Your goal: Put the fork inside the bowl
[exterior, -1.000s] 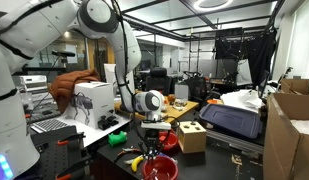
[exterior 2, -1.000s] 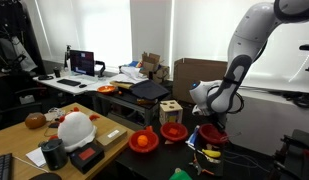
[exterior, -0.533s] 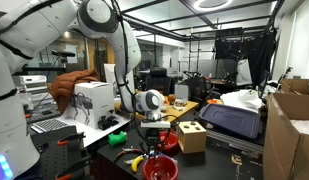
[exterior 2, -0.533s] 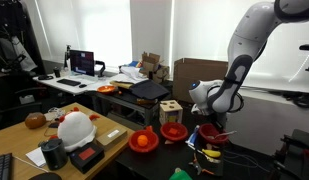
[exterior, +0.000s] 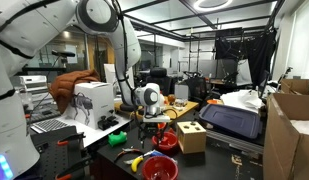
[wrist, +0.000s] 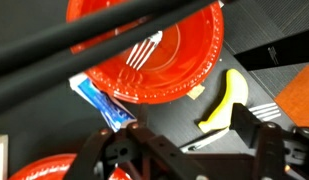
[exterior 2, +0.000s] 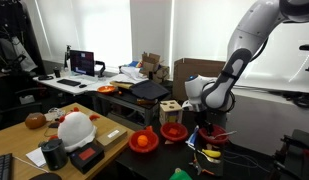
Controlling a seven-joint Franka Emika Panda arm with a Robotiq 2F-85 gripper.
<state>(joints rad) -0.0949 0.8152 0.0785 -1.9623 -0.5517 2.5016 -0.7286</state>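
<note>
In the wrist view the fork (wrist: 144, 48) lies inside a wide red bowl (wrist: 184, 70), tines toward the bowl's middle. My gripper (wrist: 192, 135) is at the bottom of that view, open and holding nothing, and it stands back from the bowl over the black table. Both exterior views show it hanging over the table beside the red bowl (exterior 2: 212, 134), jaws down: gripper (exterior: 154, 122), gripper (exterior 2: 207, 120). The fork is small but visible in the second exterior view.
A banana (wrist: 226, 95) and a second white utensil (wrist: 264, 109) lie beside the bowl, with a blue packet (wrist: 99, 100) at its near rim. Another red bowl (exterior: 159, 167), a wooden block box (exterior: 191, 135) and an orange bowl (exterior 2: 144, 141) stand close by.
The jaws have gone from shut to open. The wrist has moved sideways off the red bowl, rising a little.
</note>
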